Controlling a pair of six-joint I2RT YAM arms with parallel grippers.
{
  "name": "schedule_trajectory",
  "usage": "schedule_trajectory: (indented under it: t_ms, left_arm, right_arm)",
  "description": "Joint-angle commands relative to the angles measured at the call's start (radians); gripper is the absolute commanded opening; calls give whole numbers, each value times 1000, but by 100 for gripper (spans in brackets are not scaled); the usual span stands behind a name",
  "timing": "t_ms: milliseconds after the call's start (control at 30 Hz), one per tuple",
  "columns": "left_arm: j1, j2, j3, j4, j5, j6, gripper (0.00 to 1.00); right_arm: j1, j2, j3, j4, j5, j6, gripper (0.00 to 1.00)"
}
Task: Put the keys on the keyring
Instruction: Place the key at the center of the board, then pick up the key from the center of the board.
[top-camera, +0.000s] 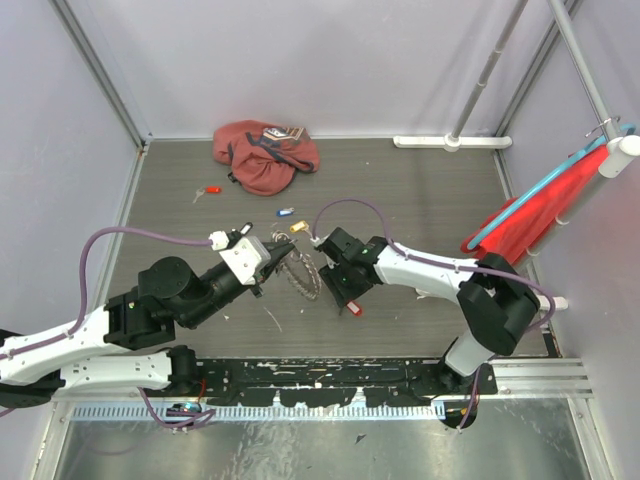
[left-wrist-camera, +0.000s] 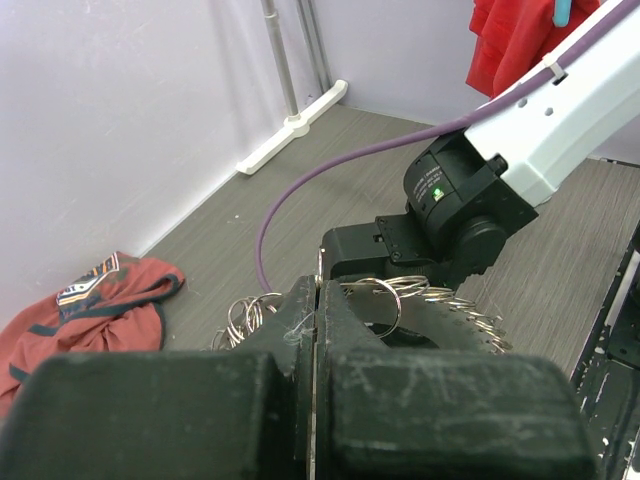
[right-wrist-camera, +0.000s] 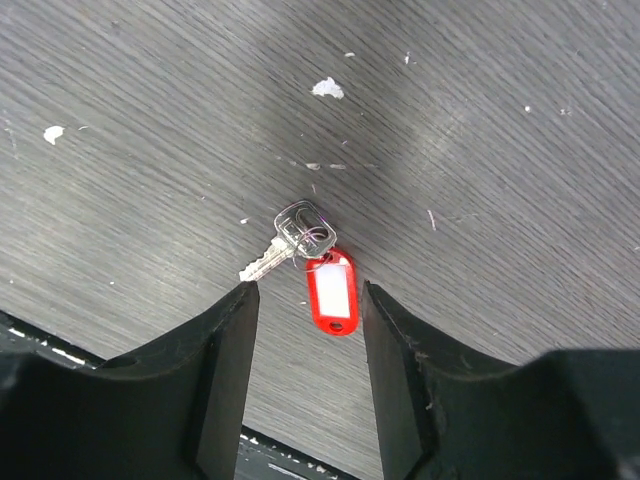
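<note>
The left claw (left-wrist-camera: 316, 305) is pressed together, pinching the keyring (left-wrist-camera: 440, 300) at the middle of the bench (right-wrist-camera: 480, 130). Just right of it, the right claw (right-wrist-camera: 307, 290) hangs spread over 1 red-tagged key (right-wrist-camera: 330, 292) lying flat on the bench.

Straight down onto a grey, brushed desk (right-wrist-camera: 480, 150) with a few white flecks (right-wrist-camera: 327, 88). Lying flat on it, a small silver key (right-wrist-camera: 285, 240), joined by a little ring to a red tag (right-wrist-camera: 331, 290) with a white label. Right claw (right-wrist-camera: 309, 287) spread wide, two black fingers (right-wrist-camera: 225, 380) rising from the bottom edge. Tag in the gap between their tips, touching neither; key's toothed end close to one tip.
</note>
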Motion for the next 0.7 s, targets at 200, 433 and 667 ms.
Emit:
schedule_trajectory:
  t_ms: [200, 433, 667]
  left_arm:
    - [3, -9, -5, 48, -2, -2, 0]
    - [3, -8, -3, 48, -4, 1, 0]
    - [2, -9, -2, 46, -4, 4, 0]
  right_arm:
    - [28, 72, 51, 1, 48, 6, 43]
    - [28, 96, 60, 3, 50, 0, 36]
    - [29, 104, 60, 2, 64, 0, 26]
